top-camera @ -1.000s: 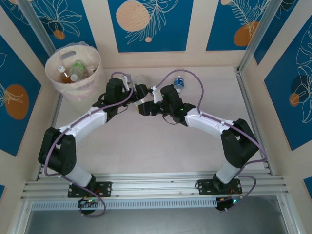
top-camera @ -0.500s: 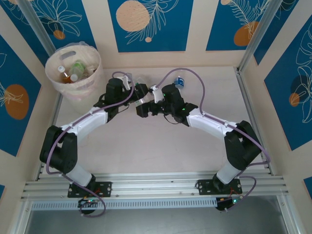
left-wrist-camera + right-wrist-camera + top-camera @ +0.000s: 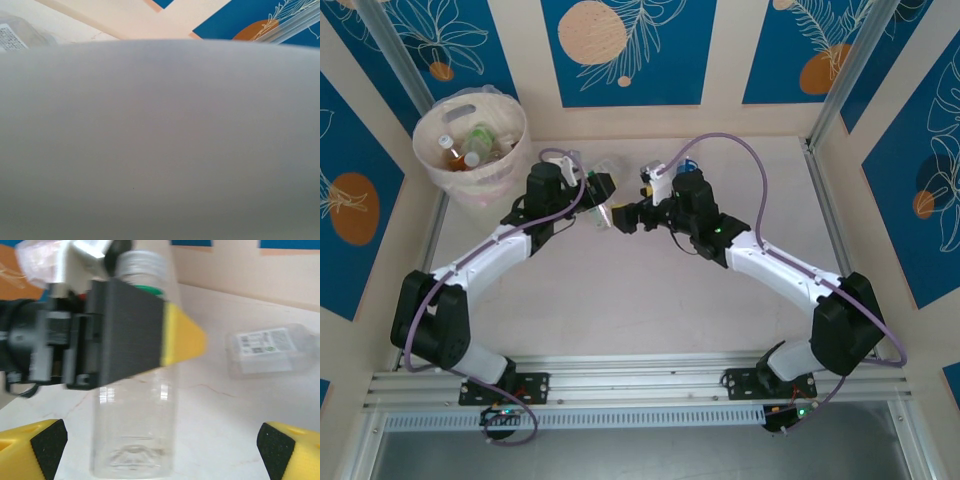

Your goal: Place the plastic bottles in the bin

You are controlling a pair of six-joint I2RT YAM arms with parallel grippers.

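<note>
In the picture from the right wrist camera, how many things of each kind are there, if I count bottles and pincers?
Clear plastic bottles: 2, the upright bottle with a pale cap in the left pincer and the lying bottle with a white label.
Yellow-tipped pincers: 2, the left pincer and the open right pincer.
Total: 4

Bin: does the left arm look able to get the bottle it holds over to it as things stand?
Probably yes: the right gripper is open, so the bottle sits in the left gripper alone, and nothing stands between it and the bin.
</note>
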